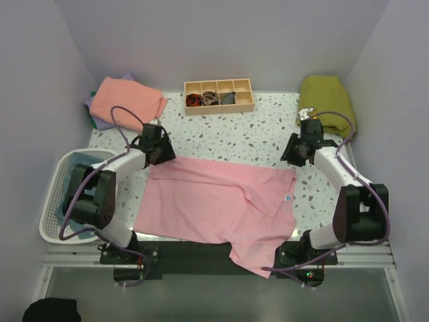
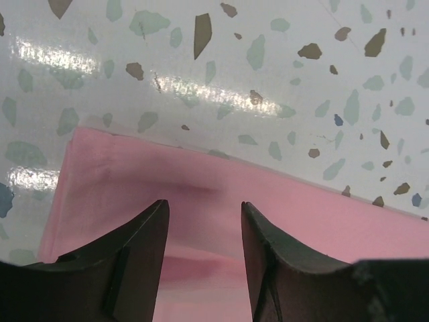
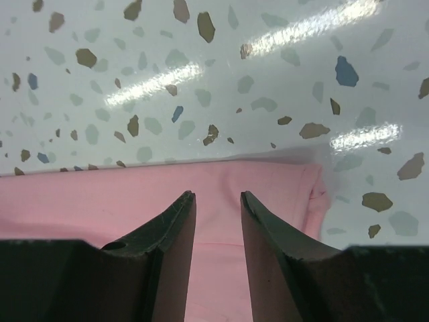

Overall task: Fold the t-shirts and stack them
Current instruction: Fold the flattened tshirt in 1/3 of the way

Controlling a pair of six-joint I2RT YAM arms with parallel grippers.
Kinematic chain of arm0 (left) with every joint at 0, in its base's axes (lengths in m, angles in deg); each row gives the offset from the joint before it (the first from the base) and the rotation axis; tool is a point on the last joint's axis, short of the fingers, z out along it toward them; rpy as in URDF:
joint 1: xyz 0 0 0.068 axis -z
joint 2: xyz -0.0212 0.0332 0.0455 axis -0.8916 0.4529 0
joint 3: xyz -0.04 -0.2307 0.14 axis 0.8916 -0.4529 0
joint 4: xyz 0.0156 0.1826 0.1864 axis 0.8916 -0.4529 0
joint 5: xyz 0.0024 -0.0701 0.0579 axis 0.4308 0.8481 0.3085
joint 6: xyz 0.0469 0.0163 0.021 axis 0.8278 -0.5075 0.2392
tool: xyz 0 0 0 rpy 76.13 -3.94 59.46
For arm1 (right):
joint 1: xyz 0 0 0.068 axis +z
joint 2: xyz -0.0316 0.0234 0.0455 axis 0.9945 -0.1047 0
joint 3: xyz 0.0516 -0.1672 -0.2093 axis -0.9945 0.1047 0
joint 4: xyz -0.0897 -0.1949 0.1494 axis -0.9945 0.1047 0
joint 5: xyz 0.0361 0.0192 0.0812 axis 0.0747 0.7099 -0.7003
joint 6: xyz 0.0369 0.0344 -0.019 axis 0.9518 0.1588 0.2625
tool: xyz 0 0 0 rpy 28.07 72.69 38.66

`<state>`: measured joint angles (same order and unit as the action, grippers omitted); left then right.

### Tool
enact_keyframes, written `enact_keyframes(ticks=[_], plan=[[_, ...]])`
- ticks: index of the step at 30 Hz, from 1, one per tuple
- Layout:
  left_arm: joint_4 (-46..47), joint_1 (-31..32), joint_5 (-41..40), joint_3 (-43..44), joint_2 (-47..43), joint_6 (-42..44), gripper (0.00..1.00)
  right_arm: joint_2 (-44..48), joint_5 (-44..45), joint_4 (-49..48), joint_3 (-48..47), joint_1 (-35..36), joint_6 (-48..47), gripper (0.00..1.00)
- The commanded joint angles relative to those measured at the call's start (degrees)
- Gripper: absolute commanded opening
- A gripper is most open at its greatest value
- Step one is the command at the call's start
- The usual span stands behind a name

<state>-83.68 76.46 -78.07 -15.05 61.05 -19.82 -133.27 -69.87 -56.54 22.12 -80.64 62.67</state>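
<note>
A light pink t-shirt (image 1: 214,201) lies spread on the table's near middle, one part hanging over the front edge. My left gripper (image 1: 163,157) is open, its jaws apart just above the shirt's far left corner (image 2: 134,181). My right gripper (image 1: 293,161) is open above the shirt's far right corner (image 3: 268,184). A folded salmon-coral t-shirt (image 1: 127,99) lies at the far left on a lavender one (image 1: 89,104). Teal-blue cloth (image 1: 80,231) shows in the basket.
A wooden compartmented tray (image 1: 219,96) with small dark items stands at the back middle. An olive-green cloth pile (image 1: 326,100) lies at the back right. A white laundry basket (image 1: 57,201) stands at the left edge. Walls close the left, back and right.
</note>
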Motion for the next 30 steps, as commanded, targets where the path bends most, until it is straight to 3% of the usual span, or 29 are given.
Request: enact_keyframes(ticks=[1, 12, 20, 30], plan=[[-0.7, 0.8, 1.6, 1.2, -3.5, 0.6, 0.52, -5.2, -2.9, -1.5, 0.8, 0.1, 0.7, 0.36], [-2.2, 1.1, -3.1, -2.5, -1.1, 0.2, 0.52, -4.3, 4.8, 0.7, 8.9, 0.1, 1.7, 0.34], [-3.8, 1.0, -10.3, -1.9, 0.5, 1.1, 0.52, -3.7, 9.1, 0.5, 7.5, 0.0, 0.7, 0.34], [-1.0, 1.3, -3.9, -1.4, -7.8, 0.4, 0.53, 2.4, -5.5, -0.4, 3.4, 0.2, -4.0, 0.38]])
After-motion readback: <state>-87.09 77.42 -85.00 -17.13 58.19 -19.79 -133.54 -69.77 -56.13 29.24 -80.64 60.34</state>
